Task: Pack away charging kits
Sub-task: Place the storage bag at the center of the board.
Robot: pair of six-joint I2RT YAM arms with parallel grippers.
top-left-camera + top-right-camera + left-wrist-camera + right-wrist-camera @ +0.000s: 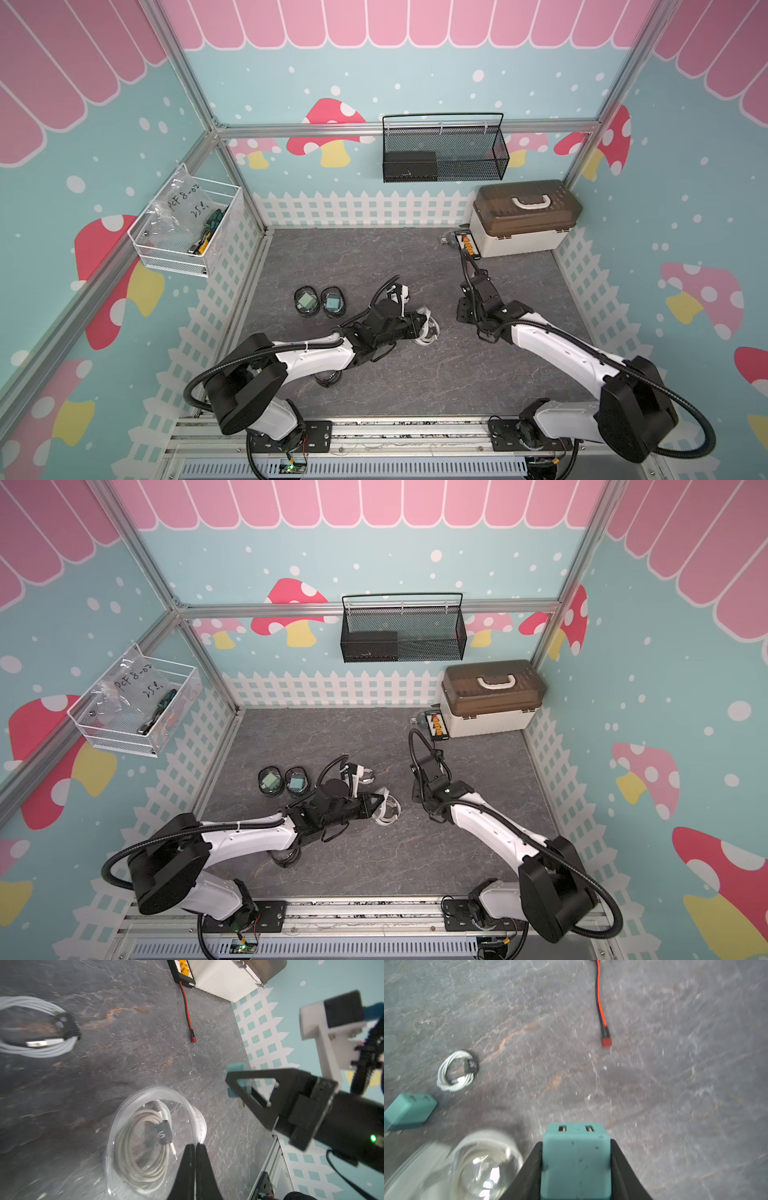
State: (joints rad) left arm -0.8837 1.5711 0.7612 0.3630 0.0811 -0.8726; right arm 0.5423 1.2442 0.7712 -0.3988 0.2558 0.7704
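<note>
A: Where the clear pouch [193, 1118] hangs above the table [124, 1053], how does your left claw [195, 1145] stand?

B: Pressed together on the pouch's rim, pinching it. A coiled white cable [128, 1147] lies inside the pouch.

A: And your right claw [576, 1142]?

B: It grips a teal charger [576, 1167] between its two fingers, just beside the clear pouch, with the charger's two slots facing the wrist camera.

A: Which other kit parts do you see?

B: A second charger [409, 1111] and a loose cable [455, 1071], coiled and banded, lie apart on the table near the pouch. In both top views, two black-rimmed pouches [307, 301] lie side by side beyond your left arm, each showing a greenish block through its window.
</note>
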